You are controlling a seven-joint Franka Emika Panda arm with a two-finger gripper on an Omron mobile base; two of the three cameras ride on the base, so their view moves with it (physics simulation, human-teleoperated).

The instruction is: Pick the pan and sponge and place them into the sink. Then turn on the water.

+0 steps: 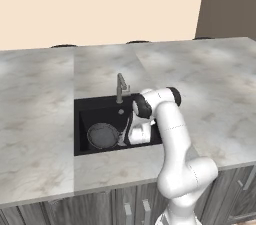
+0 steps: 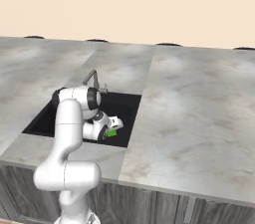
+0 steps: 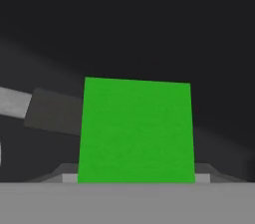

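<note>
The arm bends down into the black sink [image 1: 85, 111], which is set in a grey marble counter [image 1: 40, 119]. In the left base view the pan [image 1: 102, 135] lies on the basin floor toward its front left, its dark handle [image 1: 121, 133] pointing right toward the hand. The faucet [image 1: 120, 88] stands at the back rim of the sink, and its spout reaches forward over the basin. In the right base view the gripper [image 2: 115, 127] is low in the basin's front right part, with the sponge [image 2: 112, 132] showing as a small green patch just at the hand's tip. In the hand view the sponge [image 3: 136, 131] is a large green square right in front of the camera, sitting low between the places where the 2 fingertips [image 3: 202, 174] rise, against the dark sink floor. The jaws stand apart on either side of the sponge; whether they press it or have let go, I cannot tell.
</note>
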